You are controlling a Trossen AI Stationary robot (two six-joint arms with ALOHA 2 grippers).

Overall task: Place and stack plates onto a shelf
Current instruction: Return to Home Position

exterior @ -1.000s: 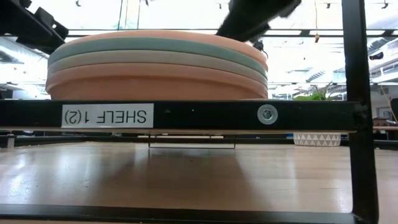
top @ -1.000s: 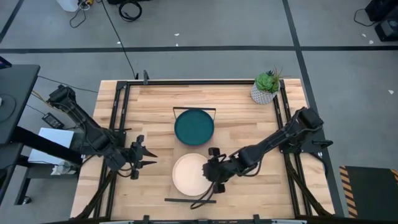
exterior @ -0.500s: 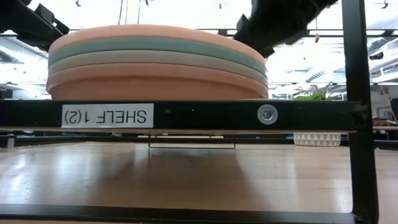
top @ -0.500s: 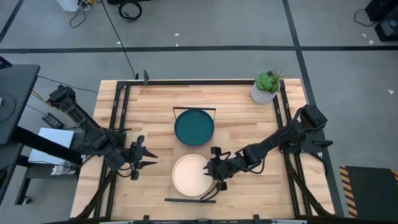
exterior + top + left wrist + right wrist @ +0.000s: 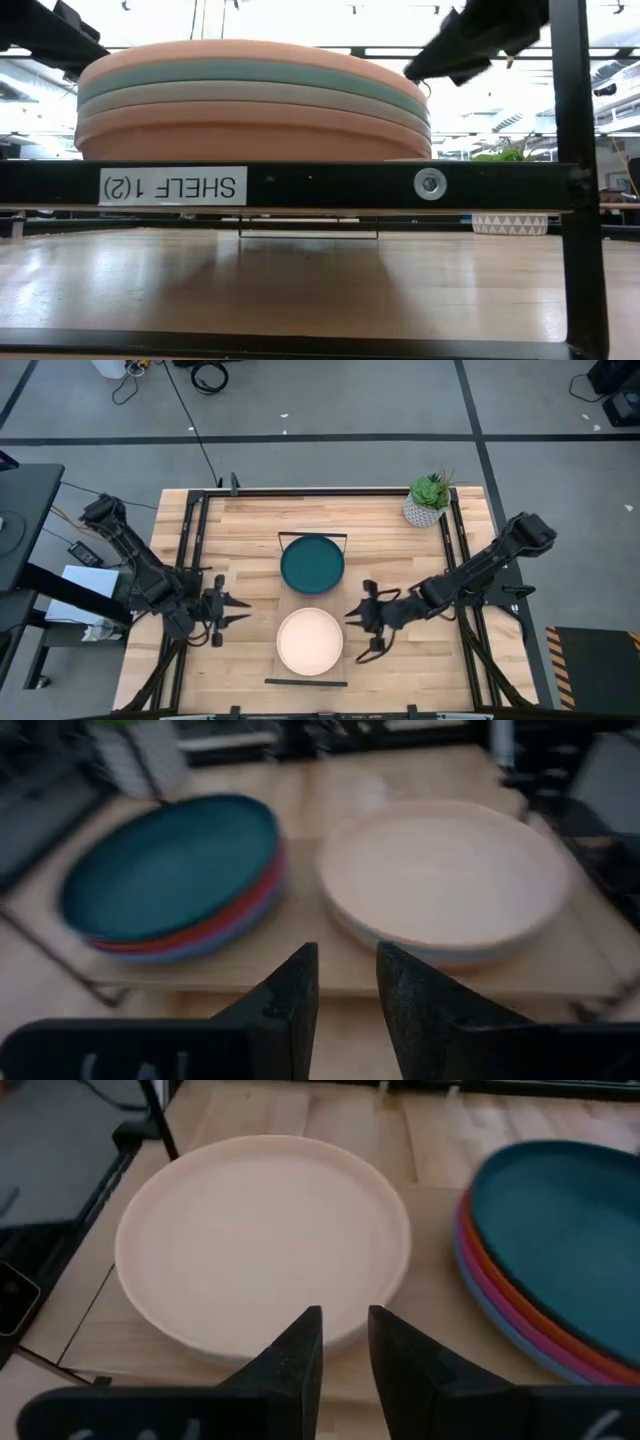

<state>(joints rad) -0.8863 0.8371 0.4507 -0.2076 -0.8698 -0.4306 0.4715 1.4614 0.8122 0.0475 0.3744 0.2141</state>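
Note:
Two plate stacks rest on the light-wood shelf (image 5: pixel 290 600), which has black wire frames at both ends. The far stack (image 5: pixel 312 564) has a teal plate on top, with dark orange, magenta and blue rims below it (image 5: pixel 500 1280). The near stack (image 5: pixel 310 641) has a pale peach plate on top; in the low view (image 5: pixel 250 100) a light teal, a grey and a peach rim show under it. My left gripper (image 5: pixel 243 612) hovers left of the shelf, open by a narrow gap. My right gripper (image 5: pixel 349 616) hovers just right of the near stack, open by a narrow gap, apart from the rim.
A small white pot with a green plant (image 5: pixel 428 500) stands at the table's far right corner. Black frame rails run along the table's left (image 5: pixel 185 590) and right (image 5: pixel 462 590) sides. Bare wood lies on both sides of the shelf.
My right gripper has drawn back from over the right rim of the near stack's top plate toward the table's right edge, and its arm has swung out with it. The plate has stayed on the stack. The left arm has shifted only slightly.

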